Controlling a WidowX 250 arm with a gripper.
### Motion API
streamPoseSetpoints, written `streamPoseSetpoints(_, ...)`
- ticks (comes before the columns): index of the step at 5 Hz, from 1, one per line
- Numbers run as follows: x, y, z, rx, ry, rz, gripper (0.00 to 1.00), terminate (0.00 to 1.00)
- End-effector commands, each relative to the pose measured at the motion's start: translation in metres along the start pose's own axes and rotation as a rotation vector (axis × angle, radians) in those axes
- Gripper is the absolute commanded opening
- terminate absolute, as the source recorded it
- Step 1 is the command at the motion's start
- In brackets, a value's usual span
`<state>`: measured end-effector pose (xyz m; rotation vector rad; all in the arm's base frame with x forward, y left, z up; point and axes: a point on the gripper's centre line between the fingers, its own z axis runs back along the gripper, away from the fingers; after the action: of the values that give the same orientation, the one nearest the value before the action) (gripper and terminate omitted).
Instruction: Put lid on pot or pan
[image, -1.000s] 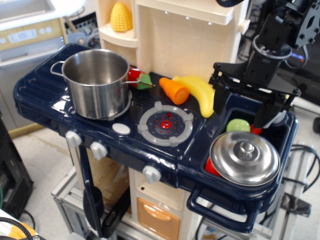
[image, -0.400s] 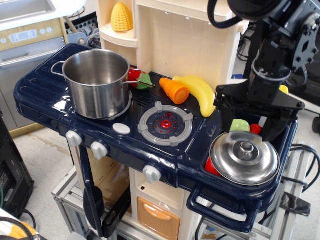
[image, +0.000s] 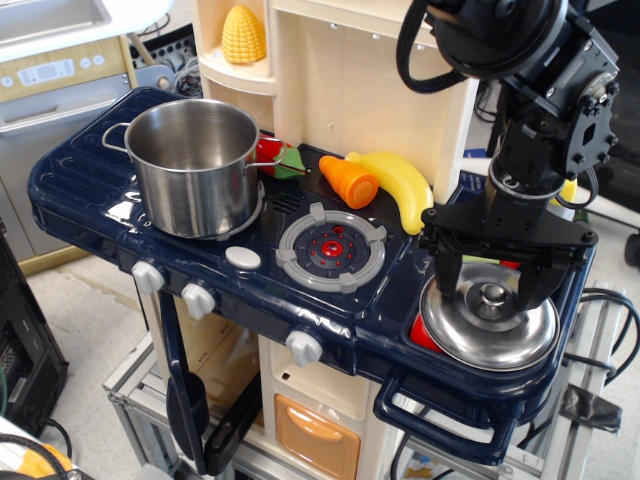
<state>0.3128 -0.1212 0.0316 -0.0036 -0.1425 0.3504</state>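
Lid sits in the sink at near right, dome up, knob at centre. Your gripper hangs right over it, fingers spread wide, one on each side of the knob, not closed on it: lined up for a knob grab. Pot is far left on the stove, open and upright, well apart. You'll likely close, lift, carry left.

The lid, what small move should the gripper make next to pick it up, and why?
Probably close the fingers on the knob. The gripper is open, its fingers standing either side of the knob on the lid, which rests over the sink at the right. The pot stands open on the left burner.
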Motion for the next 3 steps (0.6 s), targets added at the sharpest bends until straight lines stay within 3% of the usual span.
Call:
streamPoseSetpoints(1,0.005,-0.005,0.016,-0.057,-0.046,0.034,0.0,0.0)
streamPoseSetpoints(2,0.001,-0.001,0.022,-0.039,-0.05,0.056,0.0,0.0)
streamPoseSetpoints(3,-0.011,0.036,0.064,0.098,0.026,0.044,0.0,0.0)
